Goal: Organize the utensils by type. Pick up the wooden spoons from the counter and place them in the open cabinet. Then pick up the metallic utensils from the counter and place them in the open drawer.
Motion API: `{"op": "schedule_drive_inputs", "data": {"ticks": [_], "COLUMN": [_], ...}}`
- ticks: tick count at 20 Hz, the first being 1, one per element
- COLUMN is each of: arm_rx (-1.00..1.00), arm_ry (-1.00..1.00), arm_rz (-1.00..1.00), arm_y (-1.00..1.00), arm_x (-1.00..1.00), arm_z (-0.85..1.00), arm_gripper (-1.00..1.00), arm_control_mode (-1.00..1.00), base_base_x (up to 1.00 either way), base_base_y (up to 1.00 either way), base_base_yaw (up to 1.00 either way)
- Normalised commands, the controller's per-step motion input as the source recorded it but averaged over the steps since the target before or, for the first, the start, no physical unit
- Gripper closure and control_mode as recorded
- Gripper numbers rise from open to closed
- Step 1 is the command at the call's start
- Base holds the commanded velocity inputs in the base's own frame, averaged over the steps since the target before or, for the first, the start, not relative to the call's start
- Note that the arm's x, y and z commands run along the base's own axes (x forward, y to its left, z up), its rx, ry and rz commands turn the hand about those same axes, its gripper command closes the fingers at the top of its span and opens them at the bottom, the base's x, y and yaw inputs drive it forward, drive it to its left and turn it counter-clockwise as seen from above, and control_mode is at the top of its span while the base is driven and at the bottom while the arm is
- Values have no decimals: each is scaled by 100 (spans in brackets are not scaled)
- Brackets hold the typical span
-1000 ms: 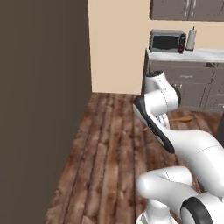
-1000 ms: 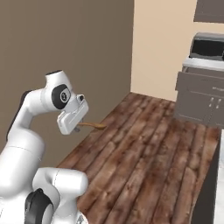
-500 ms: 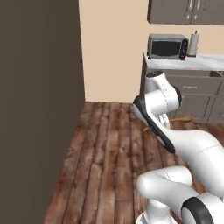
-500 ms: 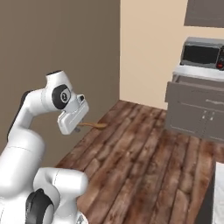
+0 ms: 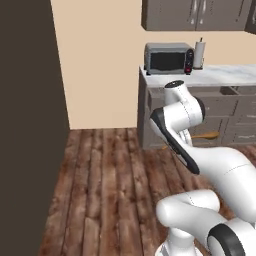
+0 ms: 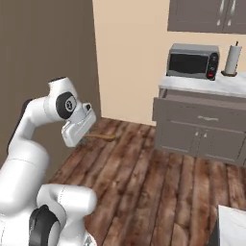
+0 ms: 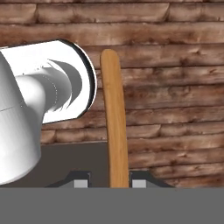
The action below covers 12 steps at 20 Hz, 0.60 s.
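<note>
Wooden spoon point(image 7: 114, 118) sits clamped between my gripper point(image 7: 107, 180) tips, handle jutting straight out above the plank floor point(image 7: 175, 87).

I've kept the base turning — both base views have swung across the kitchen. The dark wall panel point(image 5: 27, 125) now takes less of the left base view, more beige wall shows, and the toaster oven point(image 6: 192, 61), paper towel roll point(image 6: 233, 58) and counter point(image 6: 226, 85) sit nearer the middle of the right base view — the camera moved, not them.
</note>
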Motion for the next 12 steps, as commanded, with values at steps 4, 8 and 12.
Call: {"op": "schedule_drive_inputs", "data": {"ticks": [4, 8, 12], "arm_rx": [0, 0, 0], "arm_ry": [0, 0, 0], "arm_rz": [0, 0, 0], "arm_y": [0, 0, 0], "arm_x": [0, 0, 0], "arm_z": [0, 0, 0], "arm_gripper": [100, 100, 100], "arm_control_mode": [100, 100, 100], "base_base_x": [74, 74, 70], "base_base_y": [-20, -23, -28], "base_base_yaw": [-35, -33, -32]}}
